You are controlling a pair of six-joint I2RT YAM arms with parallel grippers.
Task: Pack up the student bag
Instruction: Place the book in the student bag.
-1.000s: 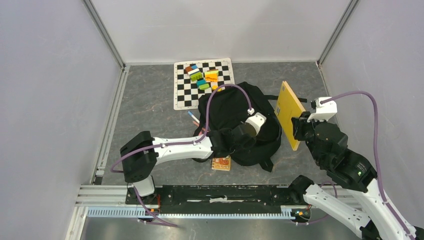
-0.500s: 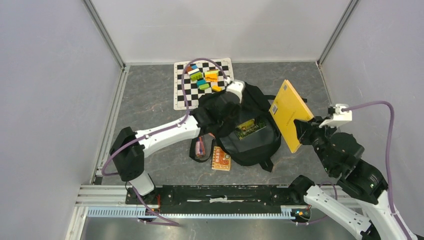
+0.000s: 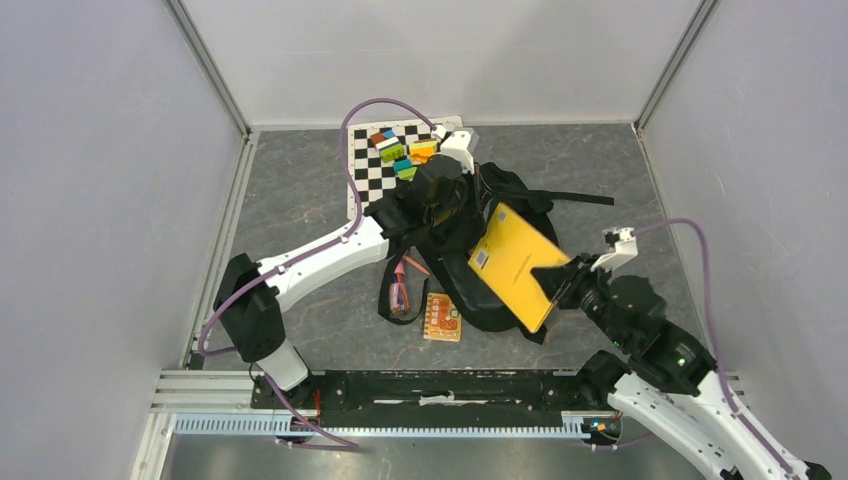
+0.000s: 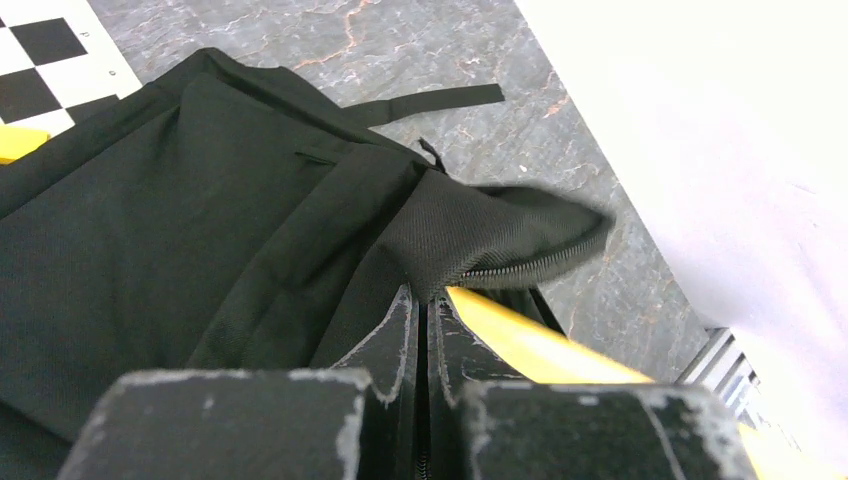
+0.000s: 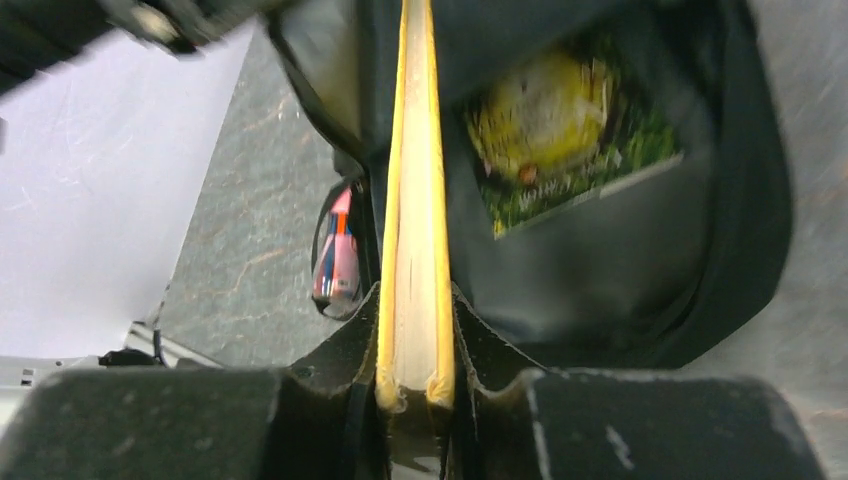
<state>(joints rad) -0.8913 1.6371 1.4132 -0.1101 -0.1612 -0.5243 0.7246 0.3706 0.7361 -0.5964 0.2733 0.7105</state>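
Observation:
The black student bag (image 3: 452, 240) lies in the middle of the table. My left gripper (image 3: 468, 205) is shut on the bag's zip-edged flap (image 4: 480, 235) and holds it raised, with the tips (image 4: 425, 300) pinching the fabric. My right gripper (image 3: 552, 285) is shut on a yellow book (image 3: 512, 262) and holds it tilted over the bag's opening. In the right wrist view the book (image 5: 415, 180) runs edge-on from my gripper (image 5: 415, 300) out above the bag (image 5: 620, 250). A green and yellow book (image 5: 565, 130) lies inside. The yellow book's edge also shows in the left wrist view (image 4: 530, 348).
A checkered mat (image 3: 372, 190) with several coloured blocks (image 3: 405, 150) lies at the back. A small orange notebook (image 3: 442, 318) and a pink pouch (image 3: 400, 295) lie at the bag's near left. A bag strap (image 3: 570, 197) stretches right. Walls stand on three sides.
My left gripper moved from the bag's middle to its far edge and lifted the flap. My right gripper swung the yellow book down and left, from upright beside the bag to over the opening.

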